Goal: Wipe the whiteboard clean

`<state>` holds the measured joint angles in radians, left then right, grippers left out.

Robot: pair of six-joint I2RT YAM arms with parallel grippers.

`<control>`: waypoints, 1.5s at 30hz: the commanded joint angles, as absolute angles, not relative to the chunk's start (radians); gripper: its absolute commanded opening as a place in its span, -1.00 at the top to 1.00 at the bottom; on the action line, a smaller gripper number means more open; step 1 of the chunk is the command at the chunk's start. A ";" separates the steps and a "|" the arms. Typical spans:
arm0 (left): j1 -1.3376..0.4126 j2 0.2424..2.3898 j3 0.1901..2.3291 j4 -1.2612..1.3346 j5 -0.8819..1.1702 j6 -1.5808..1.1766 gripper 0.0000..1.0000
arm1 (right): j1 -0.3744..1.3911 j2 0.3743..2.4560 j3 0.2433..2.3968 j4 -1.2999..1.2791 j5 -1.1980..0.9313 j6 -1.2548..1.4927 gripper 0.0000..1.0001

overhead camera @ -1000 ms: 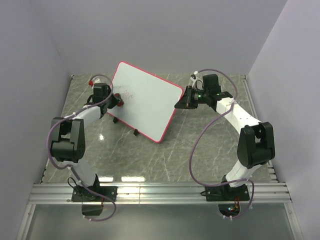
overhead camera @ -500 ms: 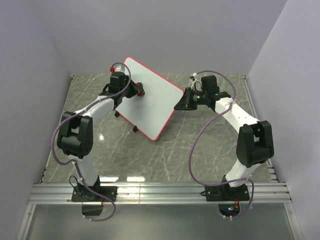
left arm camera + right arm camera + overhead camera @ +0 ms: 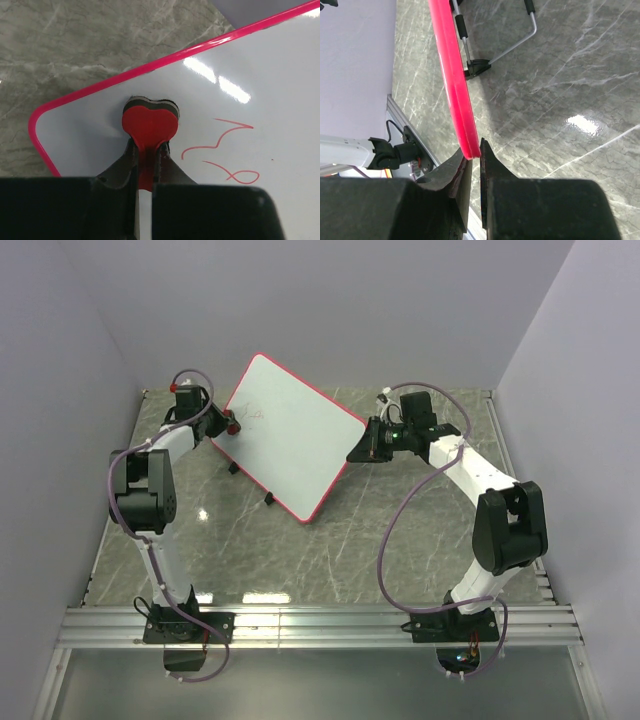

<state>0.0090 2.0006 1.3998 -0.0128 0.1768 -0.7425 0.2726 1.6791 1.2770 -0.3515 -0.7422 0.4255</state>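
Left claw point(image 3: 147, 150) pinches the red heart eraser point(image 3: 150, 124) flat on the whiteboard point(image 3: 250, 65), scribbles point(image 3: 220, 152) at its 4 o'clock; right claw point(image 3: 475, 152) clamps the board's edge.

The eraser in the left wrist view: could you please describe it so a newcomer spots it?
Find the whiteboard, white with a pink-red frame, propped up mid-table. Near its rounded corner, the left gripper pinches an eraser. It is heart-shaped, solid red over dark felt, unlike the thin red scribbles beside it.

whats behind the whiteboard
Behind the whiteboard, a thin wire stand with black-tipped legs shows above the marble table. The board's back face itself is hidden, seen edge-on.
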 commanded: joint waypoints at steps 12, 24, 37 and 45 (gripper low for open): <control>-0.164 1.962 1.425 -0.024 0.278 -0.729 0.99 | 0.290 1.689 1.347 -0.341 -0.767 0.417 1.00; -0.273 2.005 1.592 -0.074 0.267 -0.747 0.99 | 0.296 1.672 1.319 -0.327 -0.776 0.410 1.00; -0.063 2.164 1.756 -0.189 0.239 -0.712 0.99 | 0.296 1.675 1.335 -0.365 -0.773 0.385 1.00; -0.034 2.143 1.614 -0.161 0.224 -0.689 0.99 | 0.293 1.700 1.356 -0.371 -0.785 0.380 1.00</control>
<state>-0.0174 2.1681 1.6600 -0.1547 0.2272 -0.7197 0.2794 1.6909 1.3090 -0.3759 -0.7574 0.4236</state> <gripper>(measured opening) 0.086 0.138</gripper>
